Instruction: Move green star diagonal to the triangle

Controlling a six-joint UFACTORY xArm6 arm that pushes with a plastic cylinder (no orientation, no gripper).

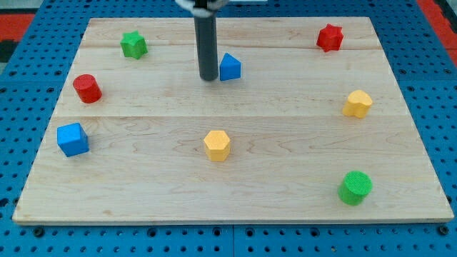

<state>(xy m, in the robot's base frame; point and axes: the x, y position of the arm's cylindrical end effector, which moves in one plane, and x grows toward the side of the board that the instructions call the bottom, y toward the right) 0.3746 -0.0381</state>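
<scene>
My tip (208, 78) — a bare rod, no hand, holding nothing — touches the blue triangle (230, 67); the green star (133, 44) lies well toward the view's left.

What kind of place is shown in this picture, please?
Probably a robotics lab test bench: a wooden board lies on a blue perforated table, small coloured blocks such as the green star are scattered about, and my tip rests just left of the blue triangle.

Wooden board (235, 193) on blue pegboard (428, 86): red star (330, 37) upper right; red cylinder (87, 88) left; blue cube (73, 139) lower left; yellow hexagon centre (216, 145), yellow heart right (357, 104); green cylinder (355, 188) lower right
</scene>
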